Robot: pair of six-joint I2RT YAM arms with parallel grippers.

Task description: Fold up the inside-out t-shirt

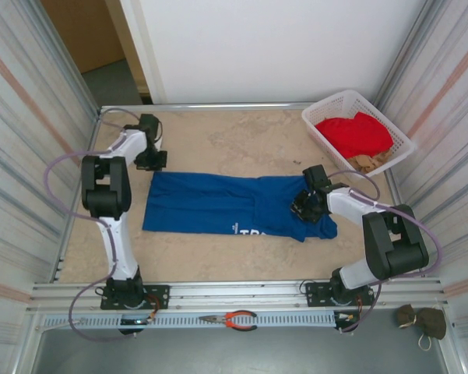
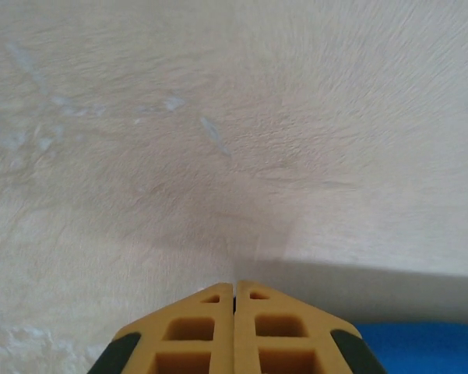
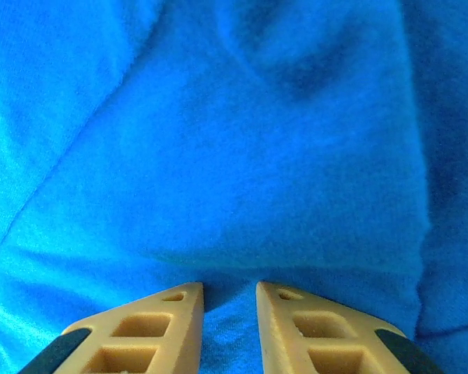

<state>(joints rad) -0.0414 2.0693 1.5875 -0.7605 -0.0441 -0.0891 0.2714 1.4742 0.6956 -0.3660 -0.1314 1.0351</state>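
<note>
Beneath the right gripper lies the royal-blue short-sleeved cotton t-shirt, spread as a long band on the pale beige desk. Its jaws stand narrowly apart and appear to pinch a ridge of cloth between them, though the view is too close to be sure. The left gripper has its jaws pressed together on nothing, with bare desk ahead of them and the t-shirt's edge just to their right. My worry is that a lift now would raise one end only and drag the t-shirt askew, and a shallow right pinch could slip.
</note>
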